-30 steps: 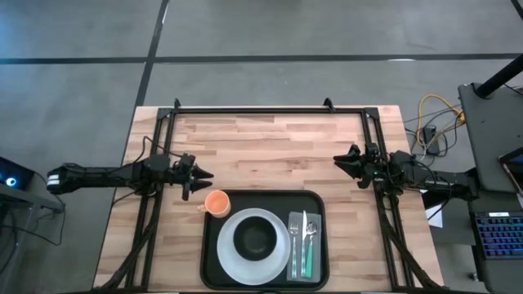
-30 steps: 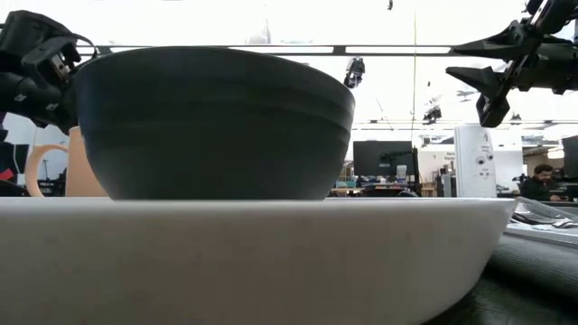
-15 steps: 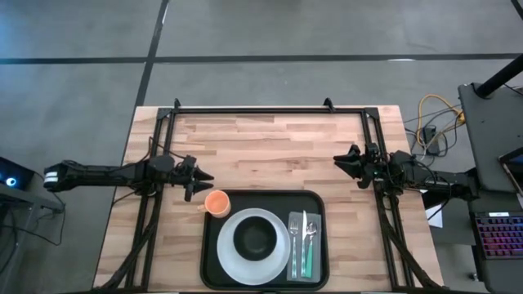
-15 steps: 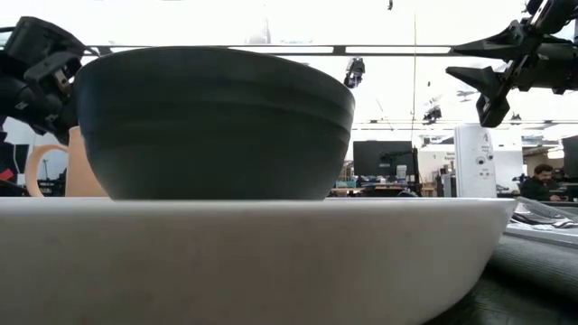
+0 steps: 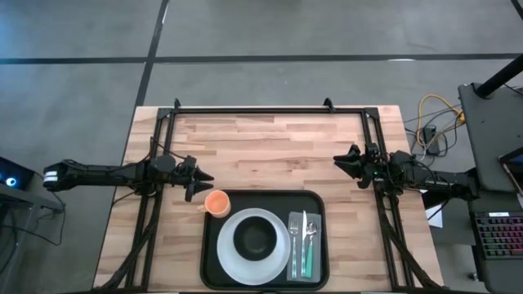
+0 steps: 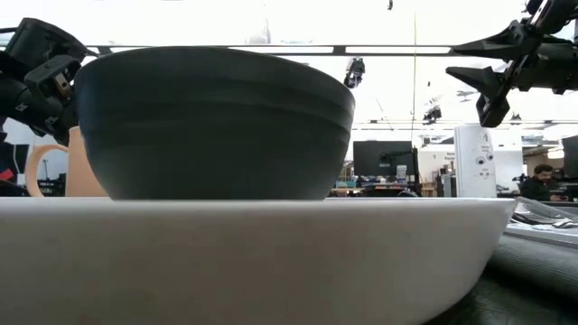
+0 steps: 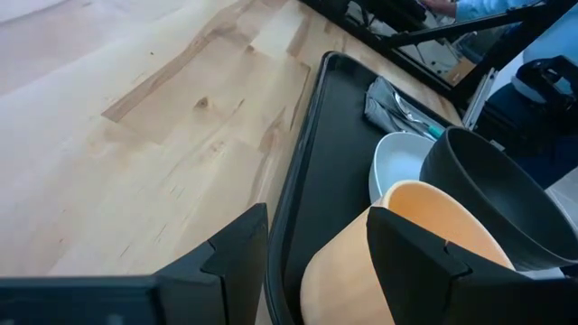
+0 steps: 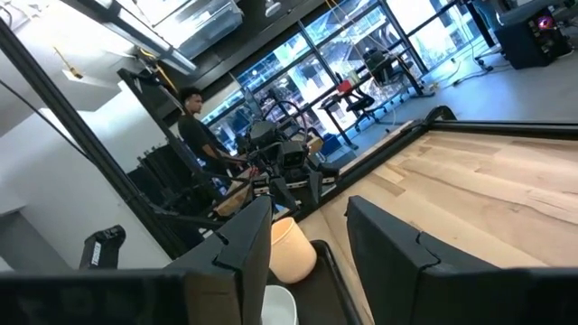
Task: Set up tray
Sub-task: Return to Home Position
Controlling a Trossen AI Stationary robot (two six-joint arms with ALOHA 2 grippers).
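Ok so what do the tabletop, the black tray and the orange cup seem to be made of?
The tabletop looks like light wood: jointed strips, visible grain, satin finish. The tray is probably plastic: matte black, moulded rim, soft sheen. The cup is likely matte plastic, maybe ceramic: even orange, no gloss.

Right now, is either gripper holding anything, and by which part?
Nothing is held. The left gripper is open and empty near the orange cup; the right gripper is open and empty over the right side of the table.
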